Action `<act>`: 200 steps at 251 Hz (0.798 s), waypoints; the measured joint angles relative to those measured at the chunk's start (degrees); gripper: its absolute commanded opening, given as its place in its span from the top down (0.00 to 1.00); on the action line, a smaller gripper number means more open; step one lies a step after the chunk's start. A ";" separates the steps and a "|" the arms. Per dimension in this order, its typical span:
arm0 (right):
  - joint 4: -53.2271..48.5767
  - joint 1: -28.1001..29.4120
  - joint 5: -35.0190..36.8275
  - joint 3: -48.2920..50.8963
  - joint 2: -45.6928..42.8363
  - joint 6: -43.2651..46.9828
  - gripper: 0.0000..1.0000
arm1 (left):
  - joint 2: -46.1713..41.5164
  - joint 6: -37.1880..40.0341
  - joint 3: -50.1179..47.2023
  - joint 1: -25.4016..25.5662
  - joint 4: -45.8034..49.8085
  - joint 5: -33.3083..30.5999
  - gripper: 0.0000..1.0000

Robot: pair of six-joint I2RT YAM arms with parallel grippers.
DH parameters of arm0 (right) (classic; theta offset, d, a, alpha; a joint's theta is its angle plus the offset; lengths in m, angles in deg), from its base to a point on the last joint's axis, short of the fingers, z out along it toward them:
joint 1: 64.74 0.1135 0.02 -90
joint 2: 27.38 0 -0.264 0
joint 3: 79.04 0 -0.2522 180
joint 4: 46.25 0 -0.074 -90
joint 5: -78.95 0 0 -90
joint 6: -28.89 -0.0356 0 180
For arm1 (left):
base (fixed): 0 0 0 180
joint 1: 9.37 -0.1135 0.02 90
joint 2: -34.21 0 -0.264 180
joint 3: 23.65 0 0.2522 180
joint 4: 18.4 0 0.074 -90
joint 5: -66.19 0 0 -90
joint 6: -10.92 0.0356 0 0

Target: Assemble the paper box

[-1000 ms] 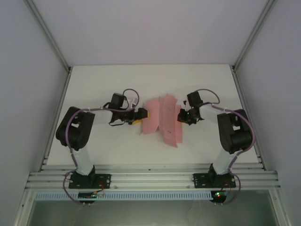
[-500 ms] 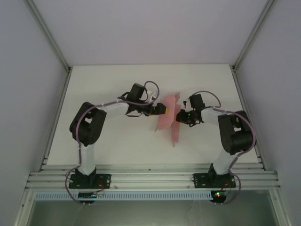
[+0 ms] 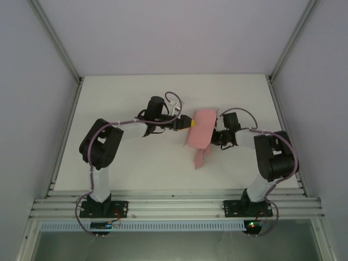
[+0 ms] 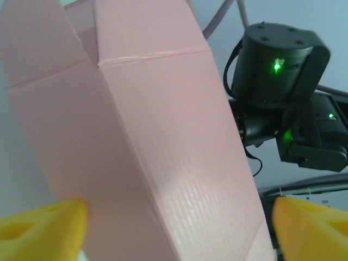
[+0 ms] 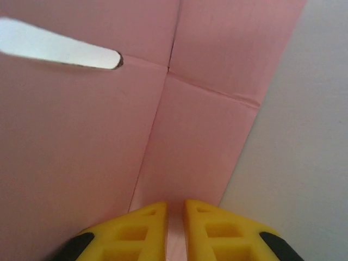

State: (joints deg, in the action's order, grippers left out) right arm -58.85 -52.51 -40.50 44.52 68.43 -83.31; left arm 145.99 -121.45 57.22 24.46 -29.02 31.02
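The paper box [image 3: 202,126] is salmon-pink card, partly folded and raised off the table, with a flap [image 3: 199,157] hanging toward the near side. My right gripper [image 3: 214,136] holds its right edge. In the right wrist view the yellow fingers [image 5: 141,228] are pinched on a thin pink panel [image 5: 196,141]. My left gripper [image 3: 189,123] is at the box's left side. In the left wrist view its jaws stand wide around a creased pink panel [image 4: 163,136]: the left fingertip [image 4: 49,225] touches it and the right fingertip [image 4: 310,225] stands apart.
The white table [image 3: 119,163] is walled by grey panels with metal rails [image 3: 174,206] along the near edge. My right arm's black wrist [image 4: 277,70] with green lights sits just behind the card in the left wrist view.
The left arm swung right up to the card. The sheet went from lying spread on the table to a folded, raised form. The right gripper kept its pinch.
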 measured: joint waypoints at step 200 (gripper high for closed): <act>3.67 -0.70 -2.62 2.12 -0.04 0.83 0.80 | 7.67 19.37 23.26 8.57 40.46 -13.46 0.00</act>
State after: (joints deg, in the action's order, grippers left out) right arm -55.17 -53.21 -43.13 46.64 68.38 -82.48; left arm 153.67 -102.09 80.48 33.03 11.44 17.56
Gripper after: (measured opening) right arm 0.193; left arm 0.996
